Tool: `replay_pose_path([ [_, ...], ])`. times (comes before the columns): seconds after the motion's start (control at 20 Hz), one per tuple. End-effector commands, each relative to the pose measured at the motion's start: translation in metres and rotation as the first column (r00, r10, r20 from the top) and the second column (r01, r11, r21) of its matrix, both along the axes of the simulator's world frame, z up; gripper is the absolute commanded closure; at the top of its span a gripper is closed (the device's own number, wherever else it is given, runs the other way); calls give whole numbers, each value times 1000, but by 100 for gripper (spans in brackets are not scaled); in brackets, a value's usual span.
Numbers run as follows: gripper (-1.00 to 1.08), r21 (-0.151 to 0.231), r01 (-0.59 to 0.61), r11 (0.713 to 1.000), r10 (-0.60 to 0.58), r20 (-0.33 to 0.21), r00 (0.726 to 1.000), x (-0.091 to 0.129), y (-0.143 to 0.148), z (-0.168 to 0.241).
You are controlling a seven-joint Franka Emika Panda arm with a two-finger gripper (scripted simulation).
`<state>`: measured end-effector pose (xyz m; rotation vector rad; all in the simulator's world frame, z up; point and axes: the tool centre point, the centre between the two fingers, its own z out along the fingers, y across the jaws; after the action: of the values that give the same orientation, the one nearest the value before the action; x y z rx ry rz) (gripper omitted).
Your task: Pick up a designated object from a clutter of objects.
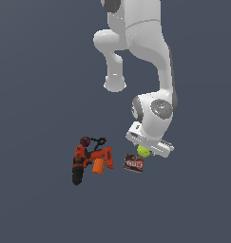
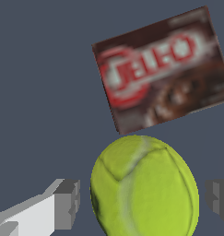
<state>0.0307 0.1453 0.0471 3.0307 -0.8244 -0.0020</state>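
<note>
Your gripper (image 2: 142, 199) is down over the yellow-green ball (image 2: 144, 186), fingers (image 2: 67, 203) apart, one on each side of the ball. In the wrist view there's a gap between each finger pad and the ball's skin, so the jaws are spread and not clamped on anything. In the exterior view the gripper (image 1: 146, 151) sits right on top of the ball (image 1: 143, 151); you see most of the ball under the hand there.

Taking the ball as your landmark: the brown packet (image 1: 134, 163) lies flat just beside it, on the side nearer the exterior camera and slightly to that view's left. In the wrist view the packet (image 2: 162, 69) shows a red-and-white logo and its near corner comes very close to the ball; you cannot tell whether they touch.

The rest of the clutter is farther from the ball, toward the exterior view's left, beyond the packet. The orange-and-black power drill (image 1: 79, 166) lies there with its black end pointing toward the camera. The orange tool (image 1: 102, 159) is between the drill's black end and its handle, touching or overlapping the drill. The dark red ball (image 1: 85, 141) is at the far end of the drill, against it. Everything sits on the plain grey floor (image 1: 36, 199).
</note>
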Motion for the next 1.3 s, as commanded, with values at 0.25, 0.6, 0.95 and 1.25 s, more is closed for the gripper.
replay_pose_path([
  [0.25, 108, 0, 1, 1000, -1, 1, 1000, 1, 0, -6],
  [0.6, 108, 0, 1, 1000, -1, 1, 1000, 1, 0, -6],
  [0.95, 108, 1, 0, 1000, 0, 2, 1000, -2, -3, 1],
  [1.25, 108, 1, 0, 1000, 0, 2, 1000, -12, -15, 21],
])
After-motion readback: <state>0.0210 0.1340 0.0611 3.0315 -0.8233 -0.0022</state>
